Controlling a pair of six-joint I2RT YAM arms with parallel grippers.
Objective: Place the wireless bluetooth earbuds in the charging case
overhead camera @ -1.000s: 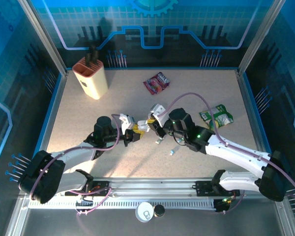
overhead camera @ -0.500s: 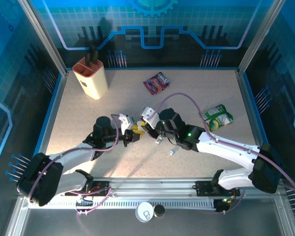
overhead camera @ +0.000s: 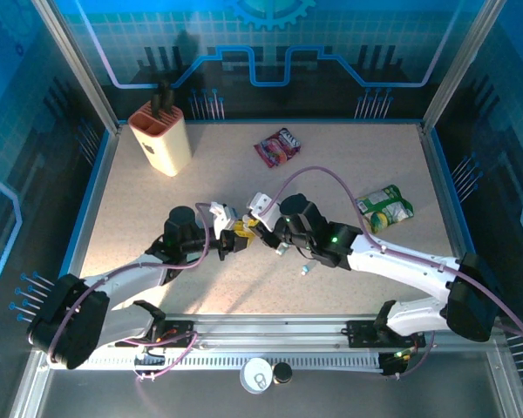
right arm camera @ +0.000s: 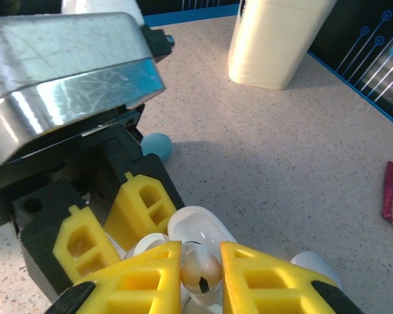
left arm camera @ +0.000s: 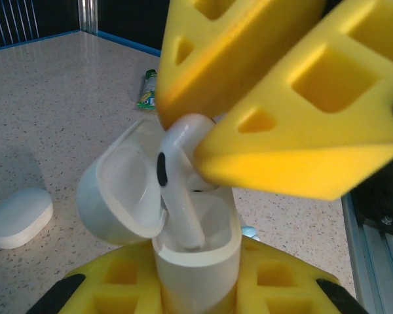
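Note:
My left gripper [left arm camera: 196, 291] is shut on the base of an open white charging case [left arm camera: 198, 258], holding it upright with its lid [left arm camera: 118, 196] tipped back to the left. My right gripper [right arm camera: 201, 267] is shut on a white earbud [right arm camera: 201, 275]. Seen from the left wrist, the earbud [left arm camera: 180, 190] has its stem pointing down inside the case's mouth, pinched from above by the right fingers [left arm camera: 281, 104]. In the top view both grippers meet at mid-table, left [overhead camera: 237, 233] and right [overhead camera: 260, 232]. A tiny pale blue earbud [overhead camera: 305, 270] lies on the table nearby.
A cream knife block [overhead camera: 161, 135] stands back left. A red snack packet [overhead camera: 279, 146] and a green packet [overhead camera: 383, 207] lie farther back and right. A white pebble case [left arm camera: 16, 216] and a pale blue rounded case [right arm camera: 156, 145] lie near the grippers.
The right arm has swung left and brought its gripper with the earbud up against the left gripper's open case. The left arm has barely moved.

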